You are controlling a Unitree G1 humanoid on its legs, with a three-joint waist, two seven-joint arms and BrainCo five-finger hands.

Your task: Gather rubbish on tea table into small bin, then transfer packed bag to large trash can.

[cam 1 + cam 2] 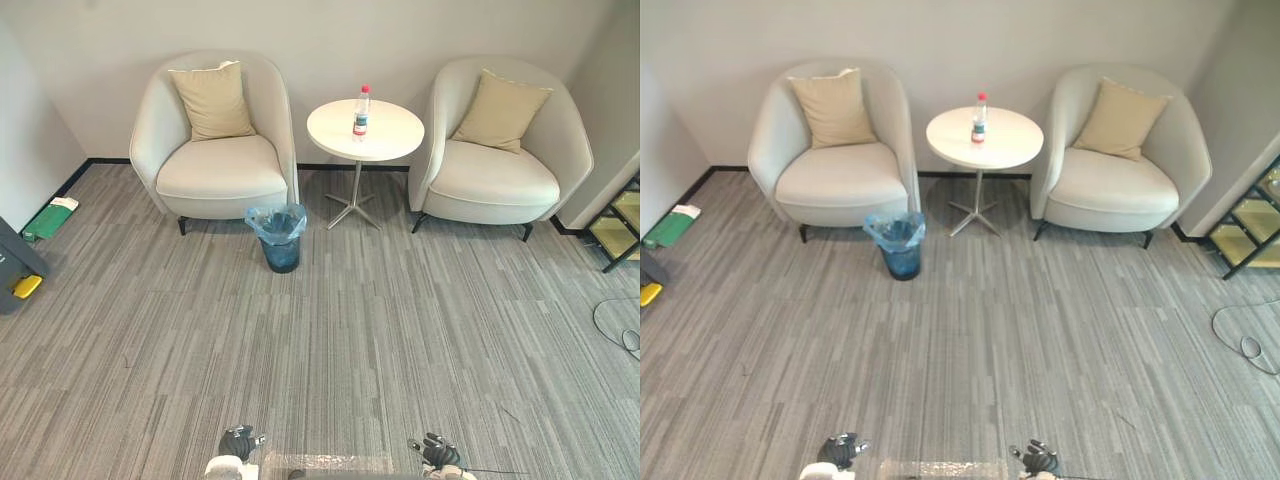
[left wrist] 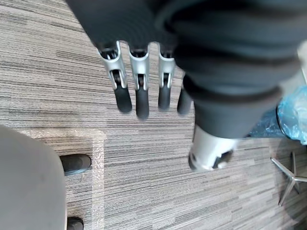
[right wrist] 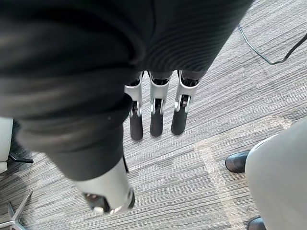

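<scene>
Far ahead: clear plastic bottle with red cap (image 1: 361,110), upright on round white pedestal desk (image 1: 390,140).
Long axis vertical, near the desk's middle; small dark bin lined with blue bag (image 1: 280,240) on the grey carpet (image 1: 400,330) off the desk's left front. Well short of the desk hang left hand (image 1: 240,442) and right hand (image 1: 438,452), fingers (image 2: 139,96) straight, apart, holding nothing; right hand looks marginally nearer.

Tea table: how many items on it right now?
1. A red-capped bottle stands upright near the middle of the round white tea table. Anything very small on its top would be hard to tell.
</scene>
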